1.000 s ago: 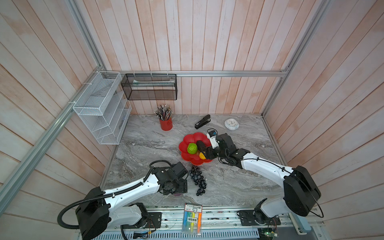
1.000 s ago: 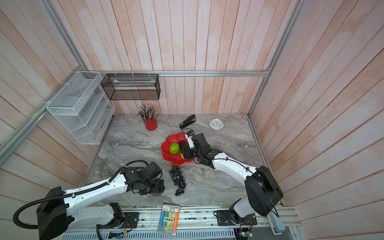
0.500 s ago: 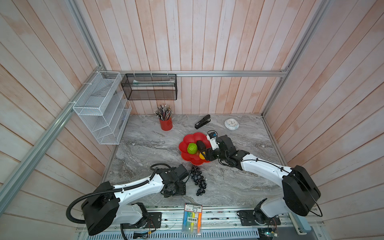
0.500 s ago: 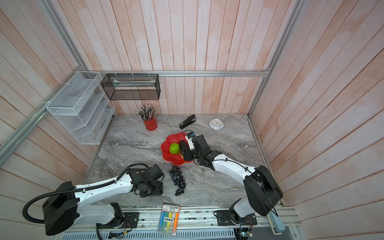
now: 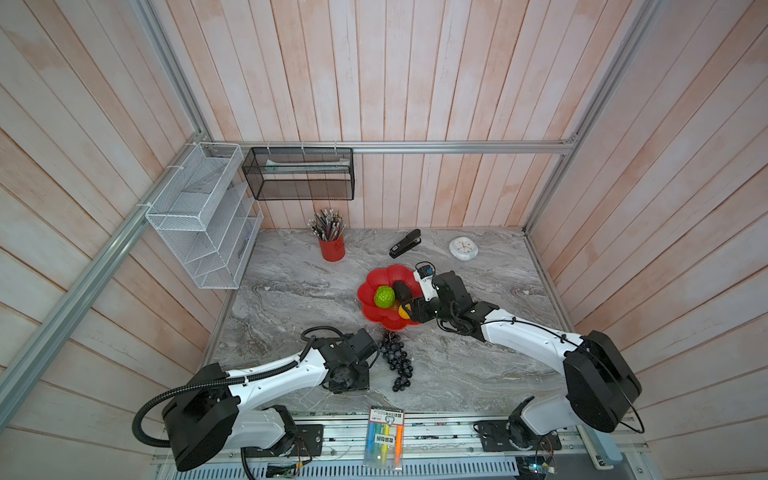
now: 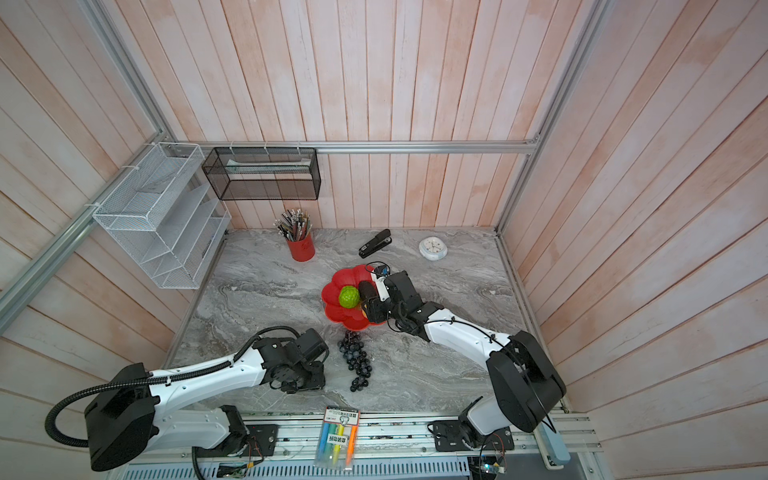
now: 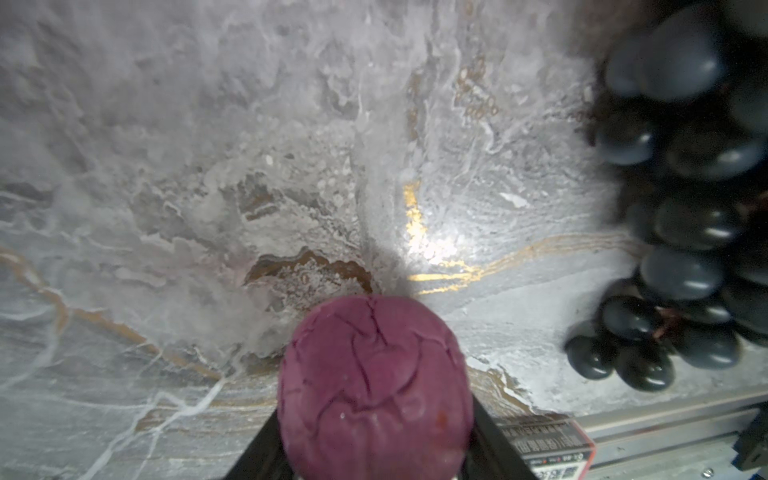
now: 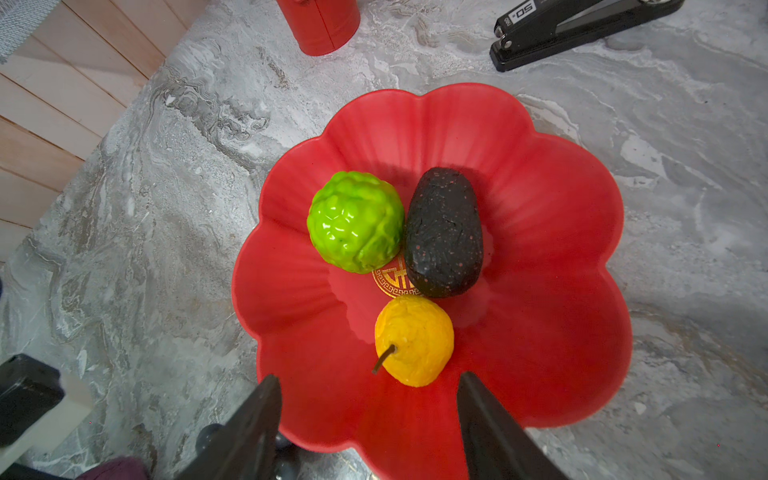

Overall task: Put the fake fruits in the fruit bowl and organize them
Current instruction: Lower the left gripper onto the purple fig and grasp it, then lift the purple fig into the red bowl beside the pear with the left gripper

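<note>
The red scalloped fruit bowl [image 5: 372, 318] [image 8: 561, 291] holds three fake fruits: a bumpy green ball [image 5: 384, 296] [image 8: 355, 222], a dark avocado [image 5: 402, 289] [image 8: 444, 232] and a small yellow-orange one [image 5: 403, 311] [image 8: 413, 340]. My right gripper [image 8: 368, 386] [image 5: 409, 311] stands open over the bowl's near rim, just short of the yellow fruit. A bunch of dark grapes [image 5: 397, 361] [image 7: 685, 208] lies on the table in front of the bowl. Left of the grapes, my left gripper [image 7: 376, 436] [image 5: 349, 380] is shut on the dull purple ball [image 7: 376, 390], low over the marble.
A red pencil cup [image 5: 332, 249], a black stapler [image 5: 405, 243] and a small white clock [image 5: 463, 248] stand along the back. A highlighter pack [image 5: 384, 436] lies at the front rail. A white wire rack [image 5: 199, 216] and a black mesh basket [image 5: 299, 174] hang on the walls.
My left gripper has closed on the purple ball beside the grapes, after shifting slightly. The right arm has hardly moved.
</note>
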### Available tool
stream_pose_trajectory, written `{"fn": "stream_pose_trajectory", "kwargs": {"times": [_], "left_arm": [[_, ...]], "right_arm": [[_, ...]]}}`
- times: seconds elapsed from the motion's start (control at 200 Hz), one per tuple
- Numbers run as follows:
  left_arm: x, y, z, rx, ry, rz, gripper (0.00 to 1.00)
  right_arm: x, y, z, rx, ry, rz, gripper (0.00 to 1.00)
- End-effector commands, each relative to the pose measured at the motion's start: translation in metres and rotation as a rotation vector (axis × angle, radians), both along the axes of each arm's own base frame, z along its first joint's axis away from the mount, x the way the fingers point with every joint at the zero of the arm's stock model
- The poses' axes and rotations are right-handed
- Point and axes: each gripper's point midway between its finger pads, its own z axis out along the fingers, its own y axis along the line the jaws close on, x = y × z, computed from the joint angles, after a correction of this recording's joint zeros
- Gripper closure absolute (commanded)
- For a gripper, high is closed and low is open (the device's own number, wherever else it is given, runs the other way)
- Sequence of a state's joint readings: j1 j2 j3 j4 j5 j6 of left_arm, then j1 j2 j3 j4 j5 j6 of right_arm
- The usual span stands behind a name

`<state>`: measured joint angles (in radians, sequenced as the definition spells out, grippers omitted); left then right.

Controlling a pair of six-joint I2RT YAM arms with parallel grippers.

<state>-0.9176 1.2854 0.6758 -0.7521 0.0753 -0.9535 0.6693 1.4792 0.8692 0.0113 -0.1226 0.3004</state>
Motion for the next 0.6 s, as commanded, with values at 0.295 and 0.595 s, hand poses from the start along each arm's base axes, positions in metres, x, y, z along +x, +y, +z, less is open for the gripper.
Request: {"fn": "stream_pose_trajectory", "kwargs": {"times": [0.295, 0.595], "left_arm": [[0.030, -0.005, 0.041, -0.028, -0.183, -0.043, 0.57], [0.117, -0.049, 0.113, -0.144, -0.433, -0.122, 0.57]], "right_arm": [[-0.004, -0.004, 0.015, 0.040, -0.045, -0.023, 0.33], [-0.008, -0.029, 0.038, 0.071, -0.126, -0.119, 0.34]]}}
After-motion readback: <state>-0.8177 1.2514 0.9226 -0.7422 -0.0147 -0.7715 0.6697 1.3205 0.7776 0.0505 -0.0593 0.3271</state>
